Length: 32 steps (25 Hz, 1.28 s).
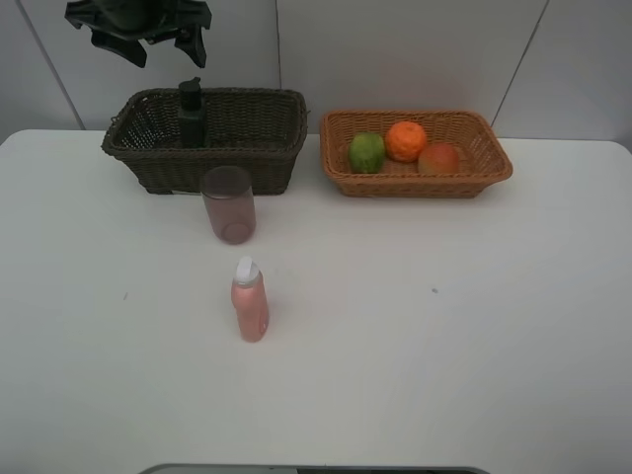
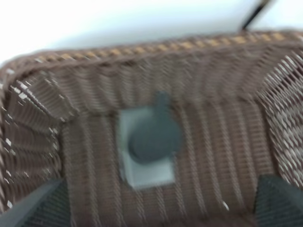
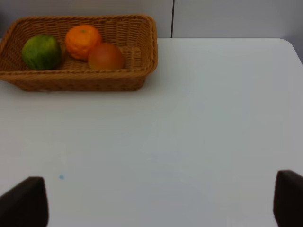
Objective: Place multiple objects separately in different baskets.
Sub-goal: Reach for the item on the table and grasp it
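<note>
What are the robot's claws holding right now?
Nothing. The left gripper hangs open above the black pump bottle standing in the dark basket, not touching it. The right gripper is open and empty too.

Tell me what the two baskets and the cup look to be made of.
Dark basket: woven wicker or rattan, dark brown, matte; the strand weave shows. Light basket: the same kind of weave, orange-tan. Cup: probably plastic, possibly glass; translucent pink, with the table showing through.
</note>
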Each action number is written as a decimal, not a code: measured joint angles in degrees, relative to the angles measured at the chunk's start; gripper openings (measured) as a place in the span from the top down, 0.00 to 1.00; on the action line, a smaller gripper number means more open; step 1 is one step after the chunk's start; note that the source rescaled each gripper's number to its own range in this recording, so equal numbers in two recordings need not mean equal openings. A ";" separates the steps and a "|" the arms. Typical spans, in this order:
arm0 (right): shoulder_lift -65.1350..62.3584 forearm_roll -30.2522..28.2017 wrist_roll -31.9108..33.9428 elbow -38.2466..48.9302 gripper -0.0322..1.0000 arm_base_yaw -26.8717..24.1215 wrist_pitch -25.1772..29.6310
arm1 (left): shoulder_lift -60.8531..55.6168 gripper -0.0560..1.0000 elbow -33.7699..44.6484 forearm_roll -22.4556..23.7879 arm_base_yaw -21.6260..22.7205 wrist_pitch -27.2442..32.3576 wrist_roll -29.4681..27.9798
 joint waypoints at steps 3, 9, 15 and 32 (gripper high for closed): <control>0.00 0.00 0.00 0.00 0.00 0.00 0.00 | -0.98 0.00 0.00 -0.02 -2.26 4.18 0.48; 0.00 0.00 0.00 0.00 0.00 0.00 0.00 | -1.32 0.00 0.00 -0.14 -7.02 12.51 -0.19; 0.00 0.00 0.00 0.00 0.00 0.00 0.00 | -2.07 0.00 3.72 -0.16 -10.16 13.91 -4.30; 0.00 0.00 0.00 0.00 0.00 0.00 0.00 | -8.50 0.00 24.70 1.56 -9.57 2.02 -13.19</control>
